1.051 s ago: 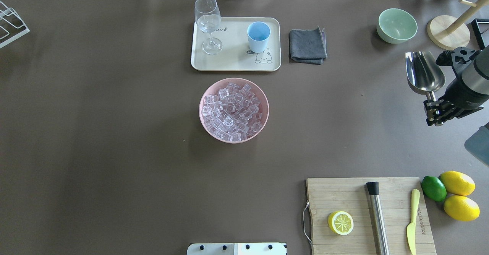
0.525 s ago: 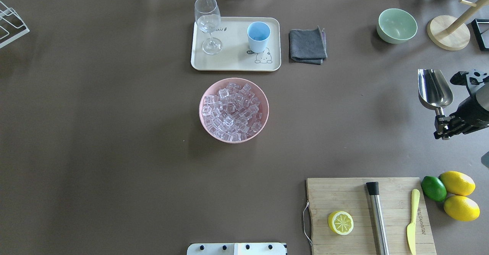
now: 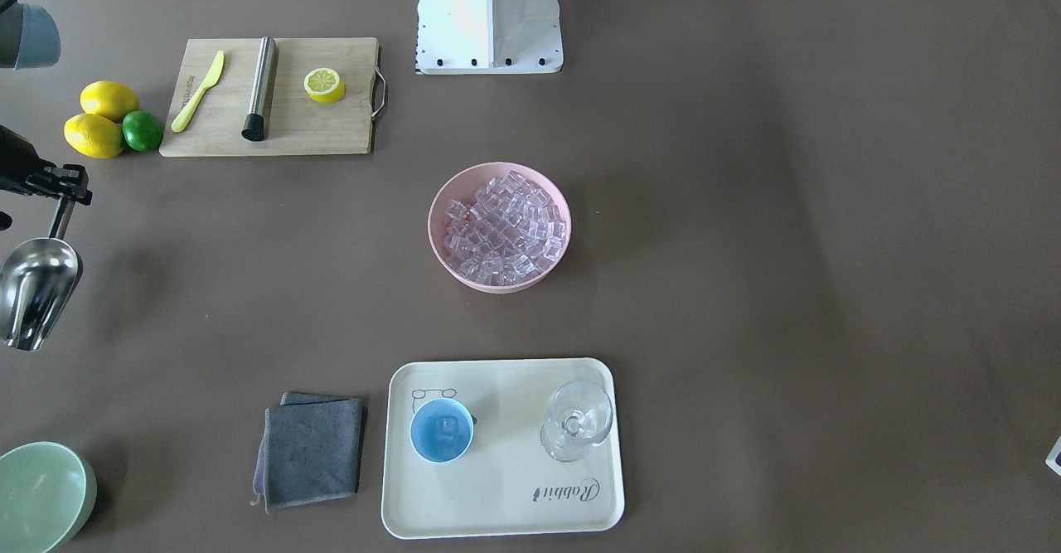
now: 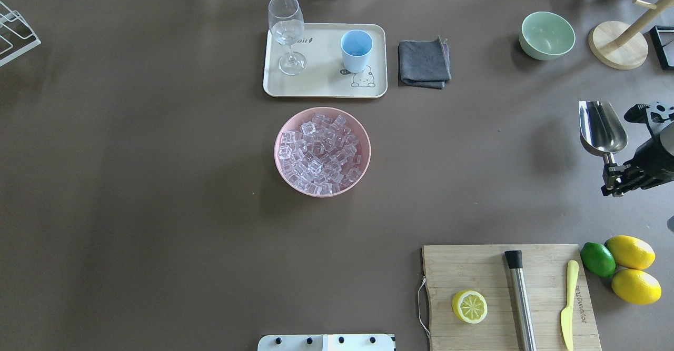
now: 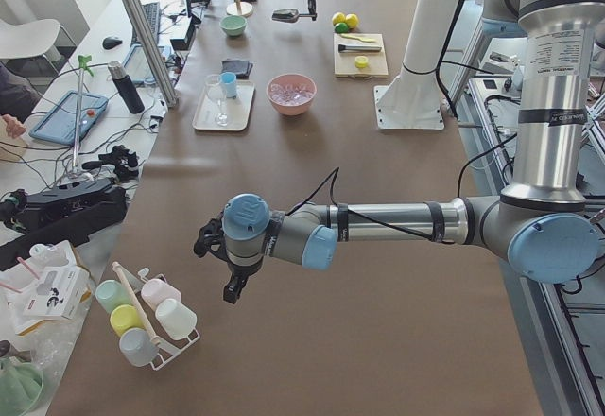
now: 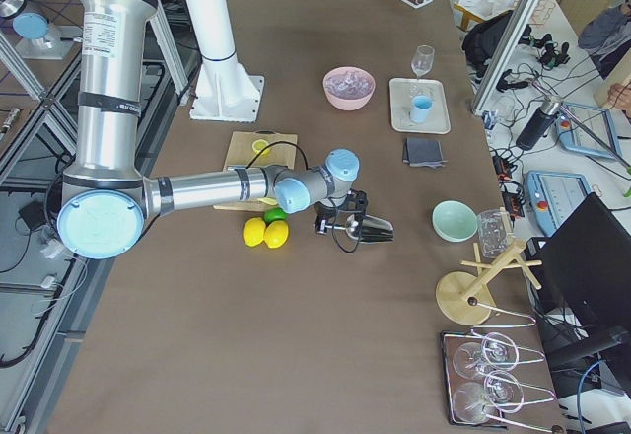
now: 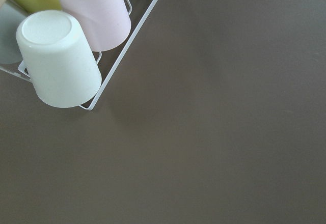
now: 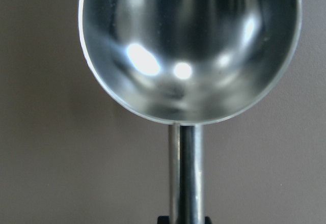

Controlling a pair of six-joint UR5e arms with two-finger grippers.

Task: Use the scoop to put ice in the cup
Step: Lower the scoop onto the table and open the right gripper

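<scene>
the right jaws are closed tight on the straight handle of the scoop (image 4: 602, 127), holding it off the counter (image 4: 158, 209) at the robot's far right side. its trough faces upward and points away from the robot's base. in the right wrist view the trough gleams as bare metal. the scoop is well apart from the pink bowl (image 4: 277, 152), which sits at the middle of the counter heaped with ice (image 4: 319, 153). beyond the bowl the cup (image 4: 356, 50) stands upright on a cream tray (image 4: 326, 85) beside a wine glass (image 4: 287, 30). the front-facing view shows at least one clear cube lying in the cup's bottom. the left arm (image 5: 378, 222) reaches low over the counter near a wire rack of cups (image 5: 142, 317). i cannot tell whether the left jaws are open or closed.
</scene>
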